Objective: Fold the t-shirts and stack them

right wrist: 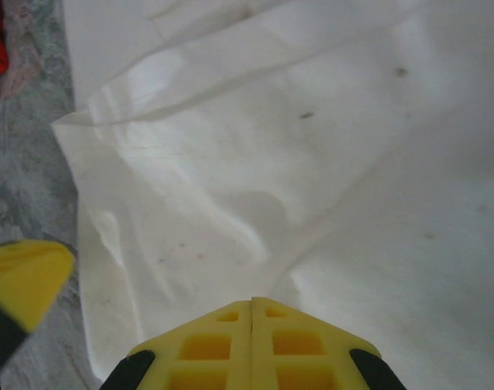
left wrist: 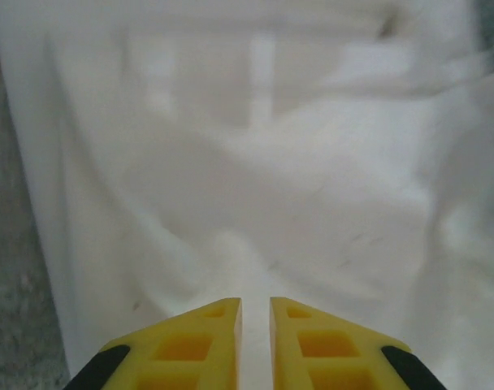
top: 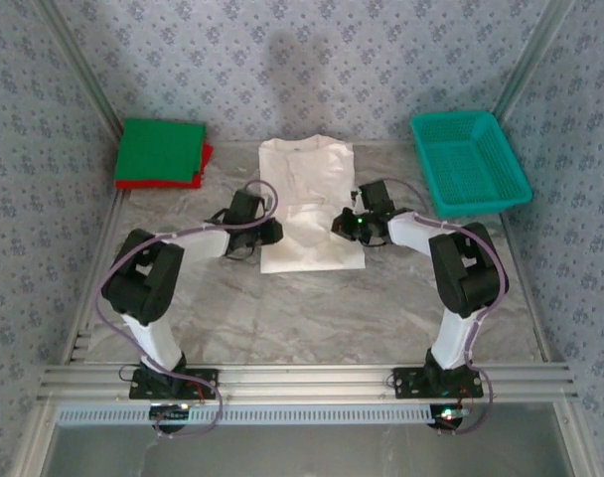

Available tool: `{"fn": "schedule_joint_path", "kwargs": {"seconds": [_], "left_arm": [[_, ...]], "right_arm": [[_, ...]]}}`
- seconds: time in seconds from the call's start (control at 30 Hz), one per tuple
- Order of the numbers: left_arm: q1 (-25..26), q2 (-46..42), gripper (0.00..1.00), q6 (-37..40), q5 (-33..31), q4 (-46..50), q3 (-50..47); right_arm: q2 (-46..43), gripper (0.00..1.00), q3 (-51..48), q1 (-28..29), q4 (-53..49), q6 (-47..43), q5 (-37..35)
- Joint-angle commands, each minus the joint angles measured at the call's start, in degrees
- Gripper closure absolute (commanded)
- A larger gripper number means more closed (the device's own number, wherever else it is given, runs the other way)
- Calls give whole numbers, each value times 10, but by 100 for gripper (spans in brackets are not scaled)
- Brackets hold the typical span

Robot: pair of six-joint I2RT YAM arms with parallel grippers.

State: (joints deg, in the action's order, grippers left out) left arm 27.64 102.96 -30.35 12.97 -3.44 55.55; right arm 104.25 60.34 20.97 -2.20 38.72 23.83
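"While both arms leaned over it, where did the off-white t-shirt [top: 307, 204] lie?"

"Flat at mid-table, between them. The right gripper [top: 340, 225] had its fingers pressed together at the right edge. The left gripper [top: 265, 231] showed a sliver between its fingers, and I couldn't tell whether cloth was caught."

"How should the fold go?"

"Both edges needed lifting evenly and carrying together, I judged, or it would skew. The green t-shirt [top: 161, 149] lay on the red t-shirt [top: 205, 159] far left, and the teal basket [top: 478, 205] stood far right. Both were well apart and obstructed nothing."
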Motion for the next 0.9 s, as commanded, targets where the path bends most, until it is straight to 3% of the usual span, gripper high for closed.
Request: {"fn": "schedule_joint_path", "kwargs": {"seconds": [0.0, 0.27, 0.5, 0.73, 0.87], "left_arm": [[-2, 8, 86, -37, 30, -56, -43], [0, -31, 92, -69, -10, -53, -154], [0, -100, 90, -40, -60, 6, -154], [-3, -136, 78, 4, -67, 95, -69], [-9, -231, 63, -18, -62, 109, -101]], "right_arm": [[10, 100, -34, 2, 11, 12, 5], [9, 100, -127, 7, 43, 35, -14], [-9, 100, -164, 58, 74, 92, 5], [-78, 100, -131, 79, 38, 125, 5], [-150, 89, -135, 57, -34, 90, -13]]}}
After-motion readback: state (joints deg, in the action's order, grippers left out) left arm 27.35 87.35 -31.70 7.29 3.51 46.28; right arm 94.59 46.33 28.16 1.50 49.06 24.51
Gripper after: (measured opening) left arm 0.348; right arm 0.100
